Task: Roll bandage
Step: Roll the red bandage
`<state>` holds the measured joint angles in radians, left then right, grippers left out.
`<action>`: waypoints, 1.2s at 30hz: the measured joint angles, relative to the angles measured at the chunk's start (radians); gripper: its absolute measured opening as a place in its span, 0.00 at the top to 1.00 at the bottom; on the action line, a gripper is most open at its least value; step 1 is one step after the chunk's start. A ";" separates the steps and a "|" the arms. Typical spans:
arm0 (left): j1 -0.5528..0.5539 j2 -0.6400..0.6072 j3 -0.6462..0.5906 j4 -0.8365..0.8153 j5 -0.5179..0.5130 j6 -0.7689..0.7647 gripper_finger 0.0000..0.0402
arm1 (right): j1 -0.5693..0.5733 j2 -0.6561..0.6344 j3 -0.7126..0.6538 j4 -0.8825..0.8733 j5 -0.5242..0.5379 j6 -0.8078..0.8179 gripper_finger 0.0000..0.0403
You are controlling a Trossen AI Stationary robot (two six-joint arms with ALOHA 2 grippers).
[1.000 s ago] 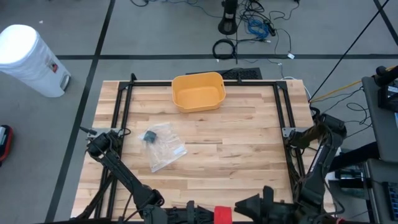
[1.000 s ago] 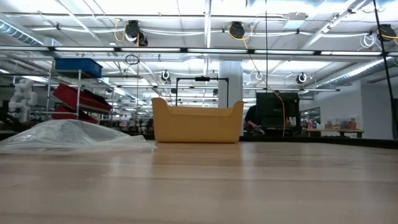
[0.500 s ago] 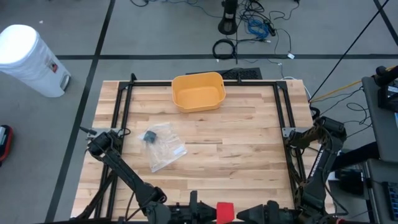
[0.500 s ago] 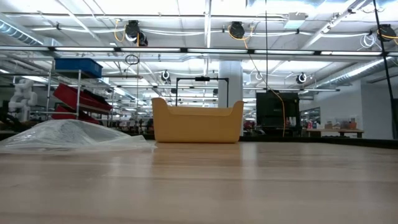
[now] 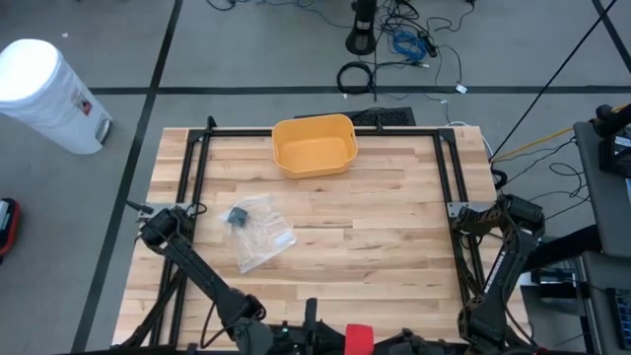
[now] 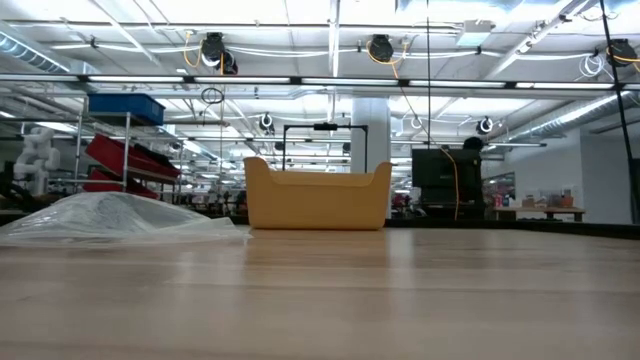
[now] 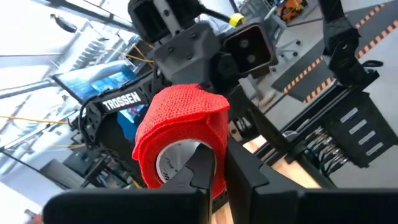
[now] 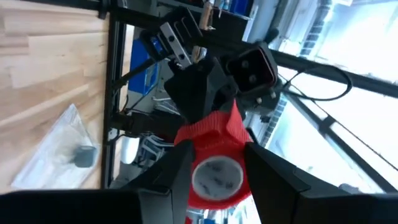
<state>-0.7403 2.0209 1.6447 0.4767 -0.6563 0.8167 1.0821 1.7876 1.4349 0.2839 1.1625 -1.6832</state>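
The bandage is a red roll (image 5: 356, 340) with a white core, held in the air over the table's near edge between my two grippers. My left gripper (image 7: 219, 163) comes at it from the left and is shut on its wall. From the right, my right gripper (image 8: 214, 163) closes around the roll (image 8: 214, 155). In the low view, neither the grippers nor the roll appear. My left gripper pinches the roll's red wall (image 7: 219, 186) at the open end facing it. One finger (image 7: 200, 171) sits in front of the white core, the other (image 7: 244, 177) outside the wall. The fingers lie level and the roll is clear of the table. My right gripper holds the roll across its round outer surface (image 8: 231, 134), one finger (image 8: 177, 168) on each of two opposite sides. It comes in level from the table's right, facing the roll's white core end (image 8: 214, 174). The roll is lifted clear.
A clear plastic bag (image 5: 258, 230) holding a small dark item lies left of the table's middle and also shows in the low view (image 6: 110, 215). A yellow bin (image 5: 315, 145) stands at the far edge. A black frame (image 5: 325, 131) borders the wooden table.
Both grippers have rolled about their own pointing lines with the red roll between them. My right gripper has also drawn toward the table's near edge, so less of it shows in the high view. The roll has stayed over the near edge.
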 joint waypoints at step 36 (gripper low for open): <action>-0.061 -0.003 0.000 -0.025 -0.054 -0.615 0.93 | -0.018 0.019 0.030 0.016 -0.081 -0.242 0.66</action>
<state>-0.8010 2.0178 1.6451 0.4516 -0.7101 0.2015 1.0646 1.8062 1.4651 0.3002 1.0813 -1.9257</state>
